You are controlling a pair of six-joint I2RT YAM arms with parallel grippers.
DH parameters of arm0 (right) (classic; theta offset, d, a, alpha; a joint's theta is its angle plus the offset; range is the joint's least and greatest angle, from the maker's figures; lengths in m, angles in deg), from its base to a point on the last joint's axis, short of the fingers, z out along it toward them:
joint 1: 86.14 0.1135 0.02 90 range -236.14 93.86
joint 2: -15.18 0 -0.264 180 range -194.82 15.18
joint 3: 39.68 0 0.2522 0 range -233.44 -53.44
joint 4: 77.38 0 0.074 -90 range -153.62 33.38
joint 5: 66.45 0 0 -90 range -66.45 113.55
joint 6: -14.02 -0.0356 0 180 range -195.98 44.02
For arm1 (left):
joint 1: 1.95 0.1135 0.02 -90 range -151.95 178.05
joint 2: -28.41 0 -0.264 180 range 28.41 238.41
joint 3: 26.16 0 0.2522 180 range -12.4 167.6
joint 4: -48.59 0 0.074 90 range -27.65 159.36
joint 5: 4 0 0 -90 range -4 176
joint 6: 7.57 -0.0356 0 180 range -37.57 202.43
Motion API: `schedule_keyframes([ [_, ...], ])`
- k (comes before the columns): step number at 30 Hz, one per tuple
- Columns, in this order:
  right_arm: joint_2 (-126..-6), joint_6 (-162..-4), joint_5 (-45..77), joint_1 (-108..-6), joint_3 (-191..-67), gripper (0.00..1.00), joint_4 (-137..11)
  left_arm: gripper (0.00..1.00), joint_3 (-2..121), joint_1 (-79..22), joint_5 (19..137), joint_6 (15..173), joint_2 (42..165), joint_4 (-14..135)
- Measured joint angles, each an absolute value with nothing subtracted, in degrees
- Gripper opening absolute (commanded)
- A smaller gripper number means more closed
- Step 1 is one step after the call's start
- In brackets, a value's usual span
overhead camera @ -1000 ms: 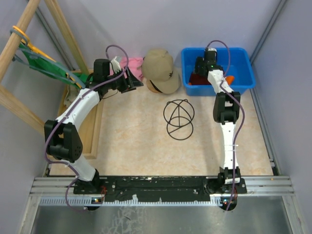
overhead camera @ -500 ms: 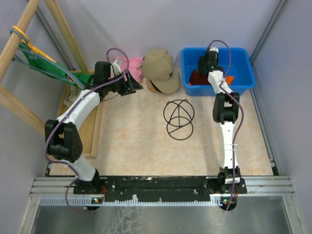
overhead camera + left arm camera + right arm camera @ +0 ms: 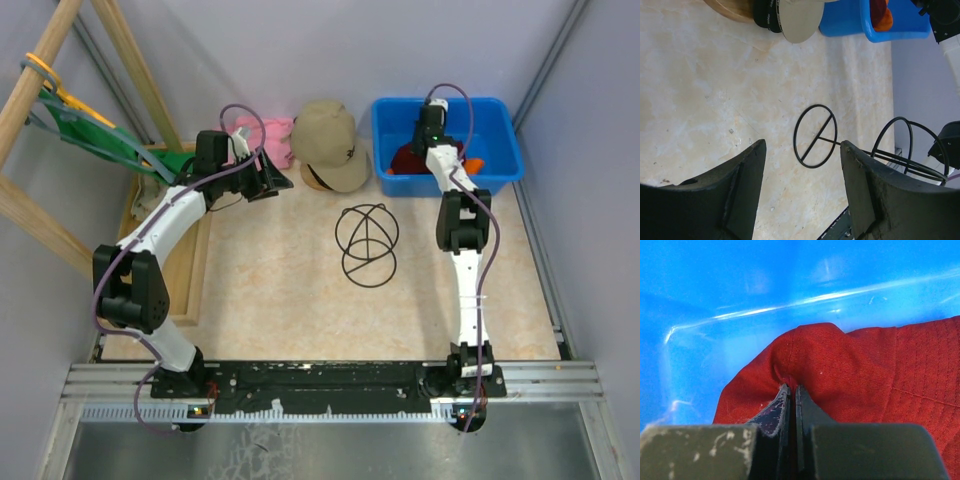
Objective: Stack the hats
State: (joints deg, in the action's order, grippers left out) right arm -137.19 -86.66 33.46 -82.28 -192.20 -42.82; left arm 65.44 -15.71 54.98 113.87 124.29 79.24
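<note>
Black wire frame (image 3: 367,243) stands on the beige desk (image 3: 280,290), between the two arms and nearer to the bases than both grippers. In the left wrist view it lies ahead of the left gripper (image 3: 802,145), seen through the gap between the two fingers.

The left gripper (image 3: 270,175) hangs above the desk with its jaws wide apart, and it has nothing in them. The tan cap (image 3: 328,135) sits on the desk just to the right of this gripper and a little farther back; its brim (image 3: 800,17) shows at the top edge of the wrist view. A pink cloth (image 3: 275,135) lies just behind the gripper, touching the cap on its left side.

The right gripper (image 3: 425,125) reaches down into the blue bin (image 3: 500,130) at the far right. Its jaws are pressed together on a fold of the red hat (image 3: 865,370), which lies in the bin (image 3: 740,290) against the wall. An orange hat (image 3: 473,162) is in the same bin, to the right of this gripper and partly hidden by the arm.
</note>
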Motion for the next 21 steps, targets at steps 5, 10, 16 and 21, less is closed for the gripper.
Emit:
schedule_keyframes([
  [5,-133.2,-86.7,33.5,-82.3,-189.0,0.0,-41.0,0.67,65.5,-15.7,54.9,113.9,124.0,79.2],
  [10,-123.0,-86.7,33.3,-82.2,-184.6,0.0,-38.8,0.67,66.2,-15.7,54.9,114.1,123.9,79.2],
  [16,-107.7,-88.2,31.4,-82.2,-180.8,0.0,-38.5,0.68,66.5,-15.7,53.4,115.7,121.7,77.6],
  [21,-96.3,-91.8,27.9,-82.1,-177.0,0.0,-38.2,0.68,64.4,-15.7,51.4,117.6,117.3,73.7],
])
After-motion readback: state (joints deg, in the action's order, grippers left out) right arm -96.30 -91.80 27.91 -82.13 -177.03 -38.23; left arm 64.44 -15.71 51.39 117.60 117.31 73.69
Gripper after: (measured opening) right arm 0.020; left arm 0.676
